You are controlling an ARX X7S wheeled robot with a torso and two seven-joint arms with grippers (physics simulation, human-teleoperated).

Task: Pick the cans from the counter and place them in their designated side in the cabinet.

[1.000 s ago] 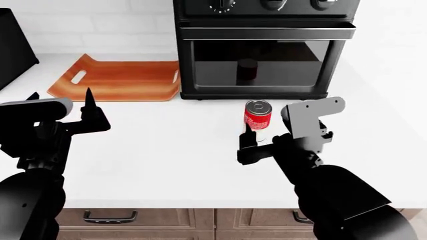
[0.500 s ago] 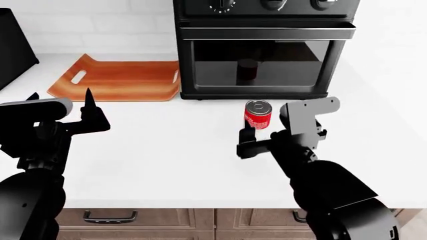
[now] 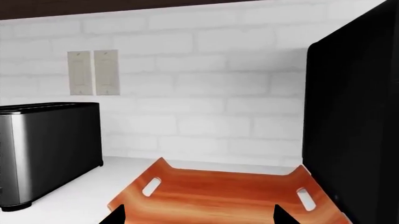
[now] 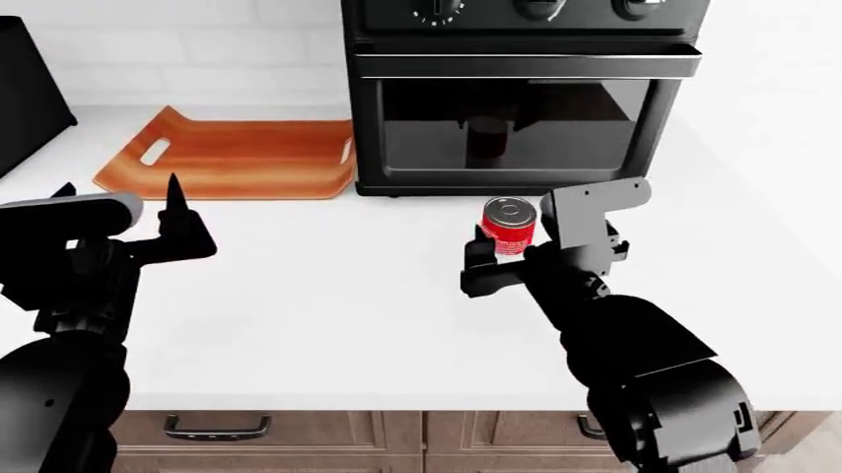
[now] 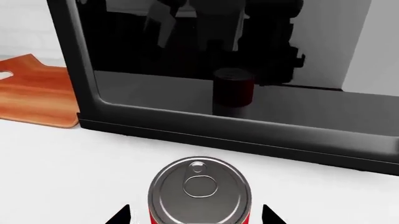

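One red can (image 4: 508, 226) stands upright on the white counter (image 4: 342, 296), just in front of the black oven (image 4: 520, 94), and the right gripper (image 4: 507, 264) sits right at it with its fingers spread apart. In the right wrist view the can's silver lid (image 5: 199, 189) lies between the two dark fingertips (image 5: 119, 215), with gaps either side, so nothing is grasped. The left gripper (image 4: 121, 192) hangs well apart over the counter's left side, its fingers parted and empty, near the orange cutting board (image 4: 231, 153). Only one can shows; the oven glass carries a dim reflection (image 5: 233, 91). One toaster (image 3: 46, 151) stands beside the board.
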